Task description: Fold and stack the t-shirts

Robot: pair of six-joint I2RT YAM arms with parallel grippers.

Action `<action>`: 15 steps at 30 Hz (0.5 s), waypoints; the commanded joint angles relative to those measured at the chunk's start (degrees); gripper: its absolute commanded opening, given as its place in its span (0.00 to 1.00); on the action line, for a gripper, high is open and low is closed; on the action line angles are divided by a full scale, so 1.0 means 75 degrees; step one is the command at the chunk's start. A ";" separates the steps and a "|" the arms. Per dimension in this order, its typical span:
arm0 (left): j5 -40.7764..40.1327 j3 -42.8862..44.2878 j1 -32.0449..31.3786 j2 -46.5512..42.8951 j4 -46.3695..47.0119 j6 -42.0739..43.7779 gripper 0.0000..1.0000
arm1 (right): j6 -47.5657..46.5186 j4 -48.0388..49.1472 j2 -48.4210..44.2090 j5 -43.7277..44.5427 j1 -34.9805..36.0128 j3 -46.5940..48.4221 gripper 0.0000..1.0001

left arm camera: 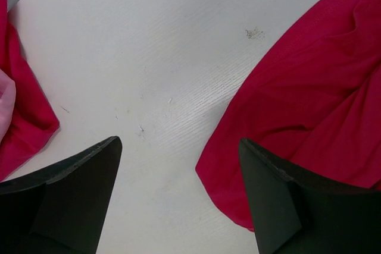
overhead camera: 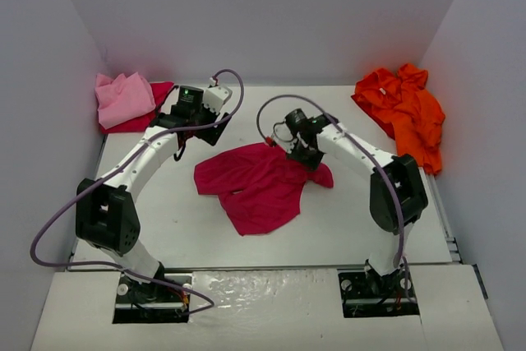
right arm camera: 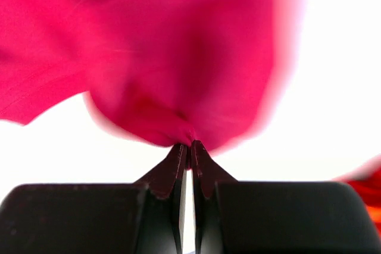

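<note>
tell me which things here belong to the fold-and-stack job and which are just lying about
Part of the job:
crimson t-shirt mid-table, pinched by the shut right gripper
light pink t-shirt lying on more crimson cloth, back left
orange t-shirt, back right

Just lying about:
nothing loose that shows; only the table itself

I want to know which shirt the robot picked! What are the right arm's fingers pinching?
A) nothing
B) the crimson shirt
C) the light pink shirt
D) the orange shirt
B: the right fingers are pressed shut on a bunch of the crimson shirt, while the orange shirt lies apart by the wall.
</note>
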 commanded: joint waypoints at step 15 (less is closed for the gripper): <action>0.0341 0.2551 -0.0015 0.1031 -0.0524 -0.0344 0.76 | 0.0255 0.0025 -0.2953 -0.1672 -0.1146 0.4513 0.00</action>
